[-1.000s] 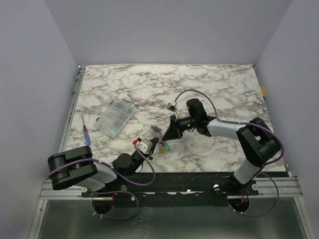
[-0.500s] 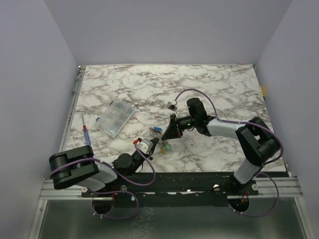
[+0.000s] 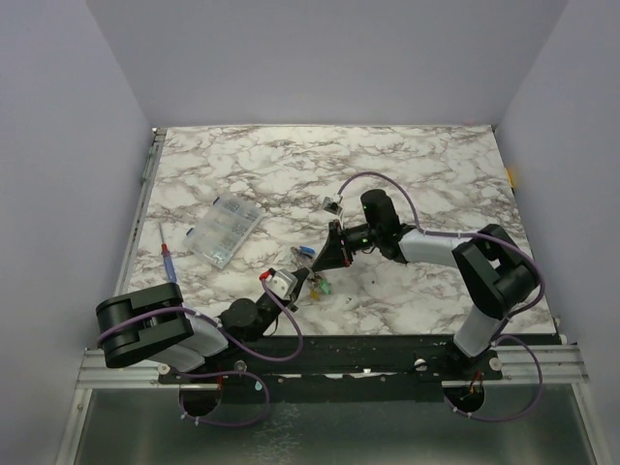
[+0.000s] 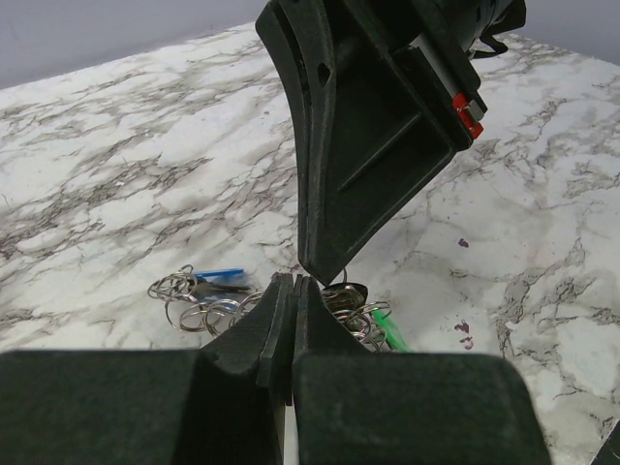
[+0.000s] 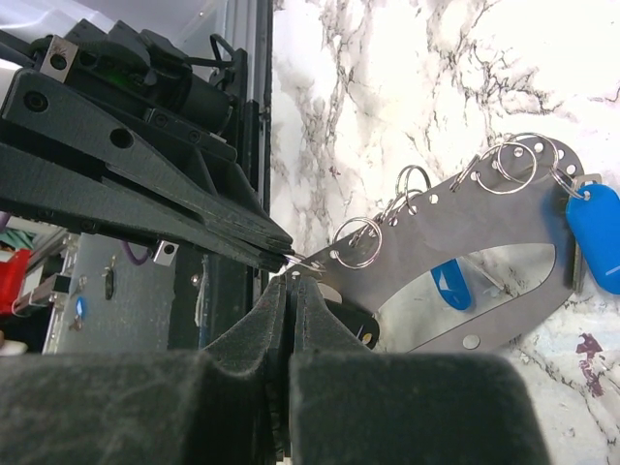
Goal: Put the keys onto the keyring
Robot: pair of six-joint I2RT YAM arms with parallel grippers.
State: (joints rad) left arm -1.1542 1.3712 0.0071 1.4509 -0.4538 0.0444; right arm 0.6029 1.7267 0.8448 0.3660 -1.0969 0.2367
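Observation:
The keyring [image 5: 446,213] is a flat grey metal oval with holes, carrying several wire rings and a blue-headed key [image 5: 596,237]. My right gripper [image 5: 291,291] is shut on its narrow end. My left gripper [image 5: 283,252] meets it tip to tip, shut on a thin wire ring at that end. In the left wrist view my left gripper [image 4: 294,283] is shut, with the right gripper [image 4: 323,269] pointing down just beyond it. Loose keys lie underneath on the table: a blue one [image 4: 221,275] and a green one [image 4: 392,329], among wire rings [image 4: 194,312]. The top view shows both grippers [image 3: 312,274] together.
A clear compartment box [image 3: 225,231] lies to the left of the grippers, with a blue and red screwdriver [image 3: 168,260] beyond it near the table's left edge. A small camera sits on the right gripper. White walls enclose the marble table [image 3: 436,165].
The right arm has edged slightly left and away from the near edge. Both grippers stay shut, tip to tip over the keys.

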